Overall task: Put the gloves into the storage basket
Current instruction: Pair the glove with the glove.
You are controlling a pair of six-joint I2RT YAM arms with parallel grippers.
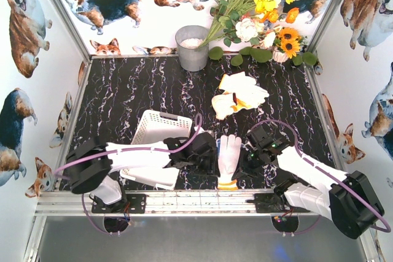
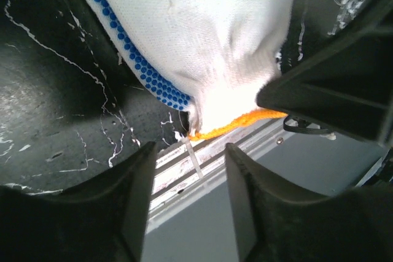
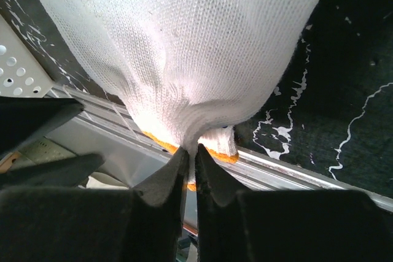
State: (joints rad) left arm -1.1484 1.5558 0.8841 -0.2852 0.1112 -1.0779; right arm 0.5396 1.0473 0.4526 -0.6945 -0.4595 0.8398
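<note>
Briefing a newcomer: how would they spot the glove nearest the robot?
Start at the metal rail along the table's near edge. Just beyond it, between the left gripper and right gripper, one glove lies alone, orange cuff toward the rail. The other gloves sit heaped farther back, near the flowers.

One glove flat near me, the others in a heap at the back, the basket on the left.

The single glove is white knit with an orange cuff. It lies flat with its fingers pointing away from me and its cuff at the near edge, where the fabric is gathered into the tips of my right claw. Blue dots run along one side of it. The other gloves, cream with yellow trim, lie in a loose heap farther back, well apart from it. The storage basket, white with perforated sides, sits just left of the single glove, partly hidden.
</note>
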